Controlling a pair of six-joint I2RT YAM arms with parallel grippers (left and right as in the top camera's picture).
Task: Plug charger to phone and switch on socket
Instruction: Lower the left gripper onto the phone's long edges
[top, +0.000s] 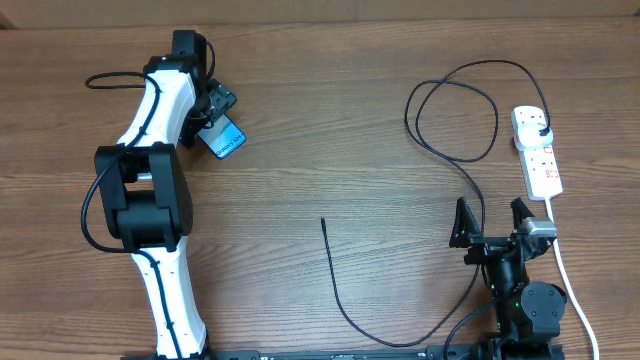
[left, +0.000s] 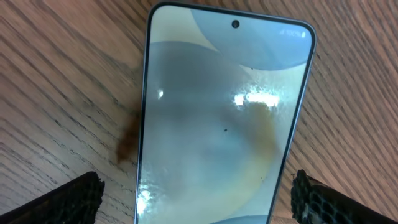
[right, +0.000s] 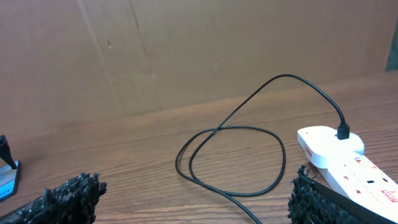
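The phone (top: 226, 138) lies flat on the wooden table at the upper left, its light blue screen lit; it fills the left wrist view (left: 224, 118). My left gripper (top: 212, 118) is open just above it, one finger on each side of the phone's lower end (left: 196, 202), not closed on it. The charger's black cable (top: 455, 110) loops at the upper right, and its plug (top: 541, 126) sits in the white socket strip (top: 540, 165). The cable's free tip (top: 323, 220) lies mid-table. My right gripper (top: 490, 222) is open and empty (right: 189, 202), in front of the cable loop (right: 236, 155).
The strip's white cord (top: 568, 275) runs down the right side past my right arm. The cable sweeps along the table's front (top: 400, 340). The strip (right: 348, 171) and plug (right: 343, 132) show in the right wrist view. A brown cardboard wall (right: 186, 50) stands behind the table.
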